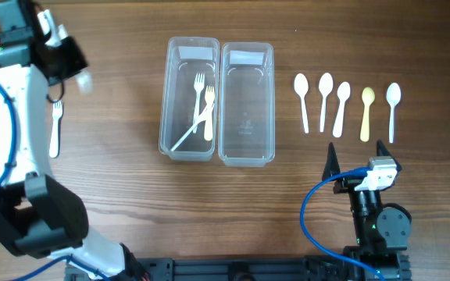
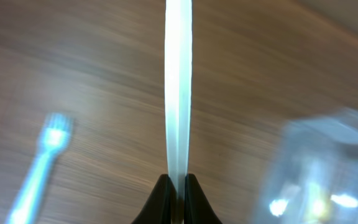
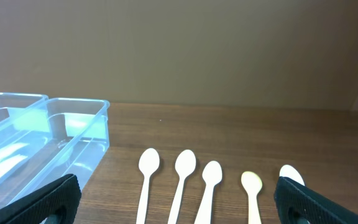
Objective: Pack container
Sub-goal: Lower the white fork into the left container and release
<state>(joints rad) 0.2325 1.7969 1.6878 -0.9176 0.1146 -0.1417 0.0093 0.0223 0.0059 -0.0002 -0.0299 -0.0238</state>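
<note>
Two clear containers sit side by side mid-desk (image 1: 116, 179), long walls touching. The left container (image 1: 163, 117) has a white fork (image 1: 199, 84) and a yellow fork (image 1: 208, 117) in it, overlapping; can't tell if a second white one lies under them. The right container (image 1: 273, 101) shows nothing inside but a molded mark on its floor.

Your left claw (image 2: 178, 190) is up at the far left corner, well apart from both containers, pinched narrow on a white utensil (image 2: 178, 81). You only get the handle edge-on in the wrist cam, and overhead it's a blur, so fork vs. spoon can't be told.

Below that claw a loose fork (image 1: 55, 125) lies on the desk, tines toward the far edge, just beside the white link of the left arm (image 1: 10, 109).

Right of the containers you've got five spoons (image 1: 342, 101) in a row, bowls away from you: four white, the 4th from the left a yellow spoon (image 1: 368, 100). Your right claw (image 1: 356, 154) is spread wide w/ nothing in it, near the handle ends and pointing at the row.
</note>
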